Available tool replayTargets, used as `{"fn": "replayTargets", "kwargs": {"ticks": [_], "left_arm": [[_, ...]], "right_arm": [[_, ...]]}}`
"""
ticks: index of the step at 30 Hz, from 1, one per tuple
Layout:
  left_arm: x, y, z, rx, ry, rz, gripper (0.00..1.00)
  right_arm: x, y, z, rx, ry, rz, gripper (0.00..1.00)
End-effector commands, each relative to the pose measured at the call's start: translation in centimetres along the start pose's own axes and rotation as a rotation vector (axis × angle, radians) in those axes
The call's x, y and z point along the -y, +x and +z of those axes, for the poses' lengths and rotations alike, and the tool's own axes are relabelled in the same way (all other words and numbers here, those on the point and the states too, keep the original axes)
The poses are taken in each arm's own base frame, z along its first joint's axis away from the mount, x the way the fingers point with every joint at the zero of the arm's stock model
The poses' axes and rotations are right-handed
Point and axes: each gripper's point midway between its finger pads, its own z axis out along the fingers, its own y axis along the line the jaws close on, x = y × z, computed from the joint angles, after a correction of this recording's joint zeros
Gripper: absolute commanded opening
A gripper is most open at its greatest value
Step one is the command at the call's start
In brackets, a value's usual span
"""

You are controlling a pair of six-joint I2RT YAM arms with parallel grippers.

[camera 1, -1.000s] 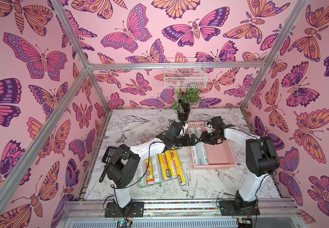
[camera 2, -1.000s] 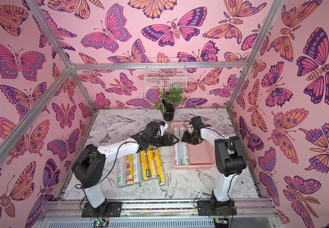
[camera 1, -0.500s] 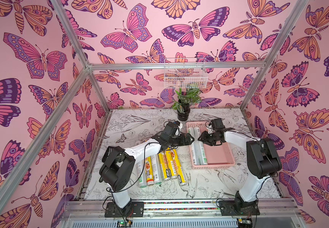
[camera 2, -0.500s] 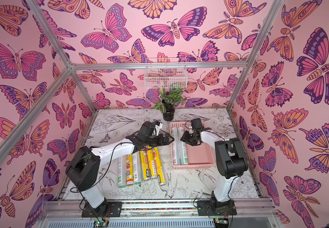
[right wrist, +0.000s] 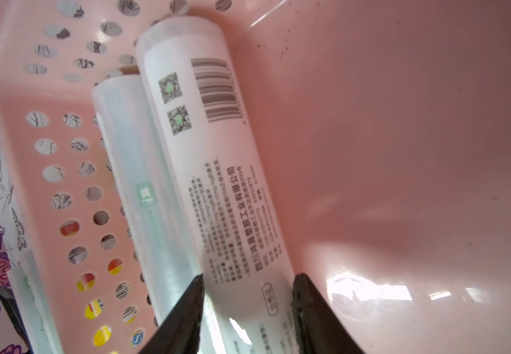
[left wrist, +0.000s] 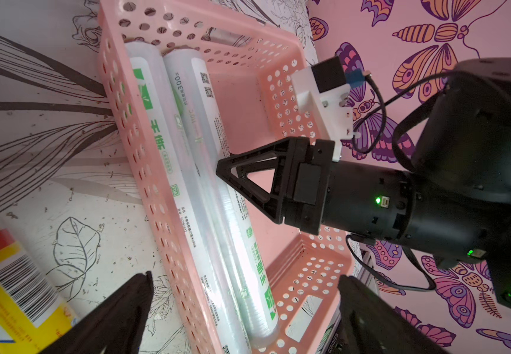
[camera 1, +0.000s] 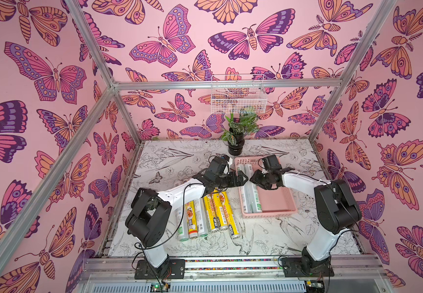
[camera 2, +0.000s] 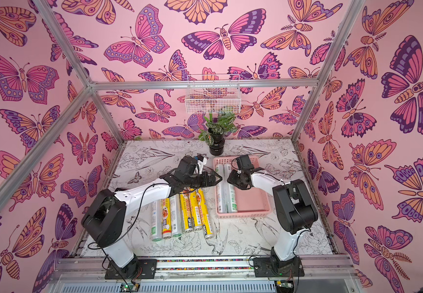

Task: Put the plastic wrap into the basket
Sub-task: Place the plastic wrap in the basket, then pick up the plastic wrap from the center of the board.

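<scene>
inside the shallow pink perforated plastic basket [camera 1: 268,215] on the flower-printed table [camera 1: 174,157], two silvery-clear plastic wrap rolls with green-and-white print [camera 1: 246,200] lie side by side along the wall nearest the left arm. right end effector [right wrist: 248,283] is narrowed onto the inner roll [right wrist: 217,184], one finger against each flank; the outer roll [right wrist: 134,171] touches it. left end effector [left wrist: 245,277] hangs spread wide and empty just beside the basket. six more rolls [camera 1: 220,213], yellow-labelled and silvery, lie in a row on the table.

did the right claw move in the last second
Yes, slightly: the right claw, gripping a plastic wrap roll in the pink basket, has shifted toward the robot's left, nearer in line with the potted plant.
</scene>
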Motion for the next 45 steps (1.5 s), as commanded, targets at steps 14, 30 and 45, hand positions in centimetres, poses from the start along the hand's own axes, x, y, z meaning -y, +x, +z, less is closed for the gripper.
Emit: {"fn": "replayTargets", "kwargs": {"ticks": [14, 30, 45], "left_arm": [[-1.6, -0.6, -4.6, 0.129, -0.111, 0.071, 1.0], [-8.3, -0.8, -15.0, 0.496, -0.365, 0.013, 1.0], [-10.4, 3.0, -16.0, 0.46, -0.309, -0.048, 0.99]], "right_arm": [[-3.2, -0.7, -9.7, 0.118, -0.016, -0.249, 0.52], [-13.1, 9.0, -6.9, 0.02, -0.078, -0.61, 0.42], [-12.2, 13.4, -2.0, -0.124, 0.144, -0.804, 0.43]]}}
